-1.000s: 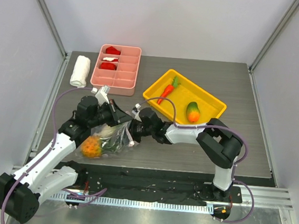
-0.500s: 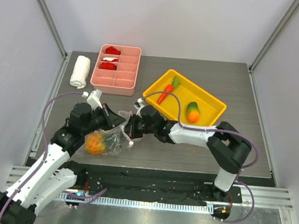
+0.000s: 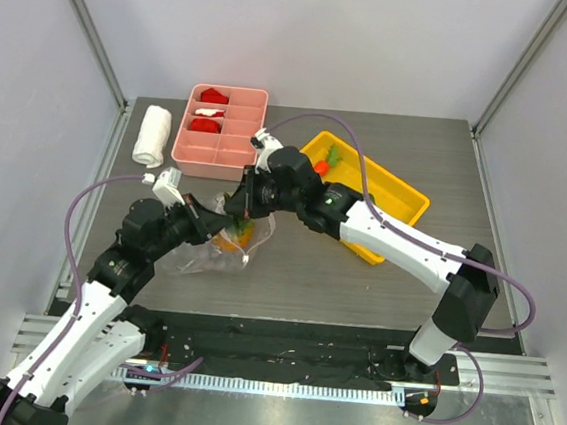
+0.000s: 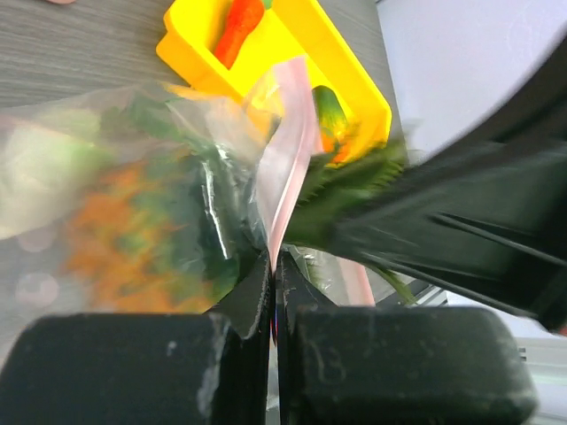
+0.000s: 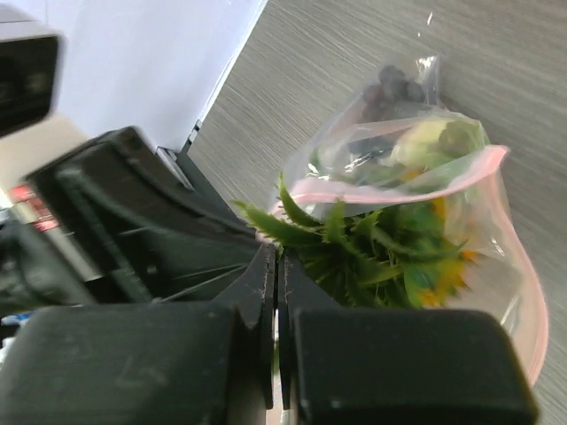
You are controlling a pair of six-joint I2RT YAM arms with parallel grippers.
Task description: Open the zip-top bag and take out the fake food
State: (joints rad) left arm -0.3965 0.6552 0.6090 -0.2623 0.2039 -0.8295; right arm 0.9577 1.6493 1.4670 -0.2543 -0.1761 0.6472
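The clear zip-top bag [image 3: 202, 256] lies on the table's left-middle, its mouth raised. My left gripper [image 3: 214, 229] is shut on its pale pink zip strip [image 4: 288, 146]. My right gripper [image 3: 245, 212] is shut on the green leaf top of the yellow pineapple [image 5: 381, 252], which sits in the open bag mouth [image 5: 403, 177]. Dark purple grapes [image 5: 392, 84] and a pale piece [image 5: 423, 140] lie deeper in the bag. The orange carrot [image 3: 321, 163] and the orange-green mango [image 4: 332, 119] lie in the yellow tray; my right arm hides the mango in the top view.
The yellow tray [image 3: 406, 197] stands right of centre, partly under my right arm. A pink divided tray [image 3: 219, 144] with red-and-white pieces and a rolled white towel [image 3: 152, 136] stand at the back left.
My right arm has swung up and back over the yellow tray, drawing the pineapple up toward the bag mouth. The bag's mouth has risen and my left gripper has shifted slightly left with it.
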